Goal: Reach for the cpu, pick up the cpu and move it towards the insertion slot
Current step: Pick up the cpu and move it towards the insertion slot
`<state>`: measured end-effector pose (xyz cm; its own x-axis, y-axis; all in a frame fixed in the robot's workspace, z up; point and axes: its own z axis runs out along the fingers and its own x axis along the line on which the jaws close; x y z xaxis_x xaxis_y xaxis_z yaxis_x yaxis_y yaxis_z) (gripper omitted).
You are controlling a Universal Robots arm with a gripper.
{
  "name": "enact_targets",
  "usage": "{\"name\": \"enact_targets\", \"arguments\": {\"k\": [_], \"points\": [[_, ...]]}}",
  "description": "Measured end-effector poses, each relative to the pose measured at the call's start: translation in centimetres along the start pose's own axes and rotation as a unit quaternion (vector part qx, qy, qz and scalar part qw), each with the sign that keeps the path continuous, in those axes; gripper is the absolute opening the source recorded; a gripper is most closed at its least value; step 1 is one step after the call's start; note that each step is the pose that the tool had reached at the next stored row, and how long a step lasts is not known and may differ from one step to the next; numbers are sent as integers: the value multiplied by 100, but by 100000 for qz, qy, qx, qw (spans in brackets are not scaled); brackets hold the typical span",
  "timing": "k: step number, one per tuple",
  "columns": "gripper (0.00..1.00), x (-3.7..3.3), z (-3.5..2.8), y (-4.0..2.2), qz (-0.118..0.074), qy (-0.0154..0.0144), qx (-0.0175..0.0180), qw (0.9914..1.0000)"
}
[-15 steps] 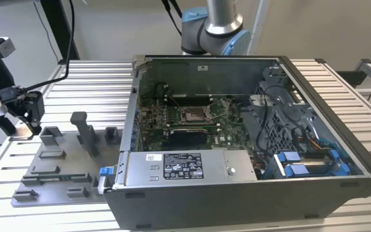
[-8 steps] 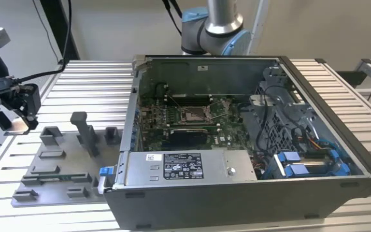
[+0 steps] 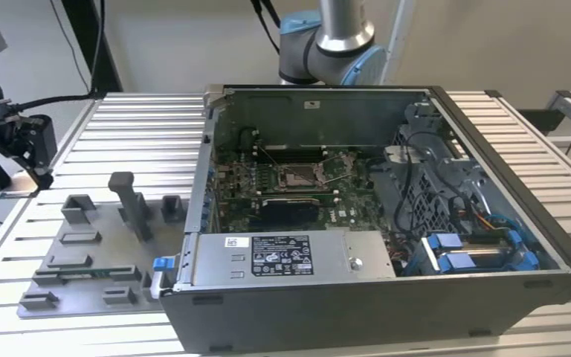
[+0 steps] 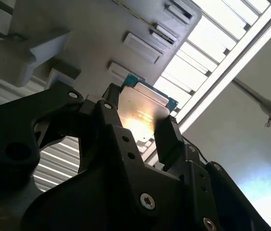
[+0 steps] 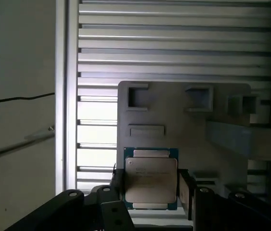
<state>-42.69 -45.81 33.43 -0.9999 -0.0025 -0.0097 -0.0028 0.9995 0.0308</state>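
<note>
CPU (image 5: 151,179) is pinched between my gripper's (image 5: 151,188) matte black fingers (image 5: 186,190): a thin square with a dull silvery lid on a green-edged base. The second wrist view adds glare across its face. In the exterior view the gripper hangs at nine o'clock near the grey fixture plate (image 3: 87,260), well apart from the insertion slot (image 3: 302,175) and its shiny frame; there I cannot make out the chip.

In the exterior view the fixture plate (image 3: 82,277) lies at nine o'clock of the computer case (image 3: 365,312); the insertion slot (image 3: 300,176) sits inside the case; the gripper (image 3: 30,172), at the plate's eleven o'clock, clamps the cpu (image 5: 151,179)
</note>
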Motion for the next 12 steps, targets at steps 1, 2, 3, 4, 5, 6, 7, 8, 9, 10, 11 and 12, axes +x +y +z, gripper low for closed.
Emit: {"name": "enact_targets", "arguments": {"k": [1, 2, 3, 4, 5, 6, 7, 8, 9, 10, 11, 12], "points": [[0, 0, -23, 1, -1, -41, -29, 100000], [0, -1, -49, 2, 0, -82, -60, 100000], [0, -1, -106, 4, 0, -119, -99, 100000], [0, -1, -136, 4, 0, -131, -113, 100000], [0, -2, -172, 6, 0, -144, -127, 100000], [0, -2, -209, 7, 0, -147, -133, 100000], [0, -3, -245, 7, -7, -149, -136, 100000], [0, -3, -278, 8, -9, -156, -143, 100000], [0, -4, -308, 9, -8, -157, -142, 100000], [0, -4, -341, 10, -8, -161, -144, 100000], [0, -4, -374, 12, -4, -156, -137, 100000], [0, -4, -405, 12, -4, -159, -141, 100000]]}}
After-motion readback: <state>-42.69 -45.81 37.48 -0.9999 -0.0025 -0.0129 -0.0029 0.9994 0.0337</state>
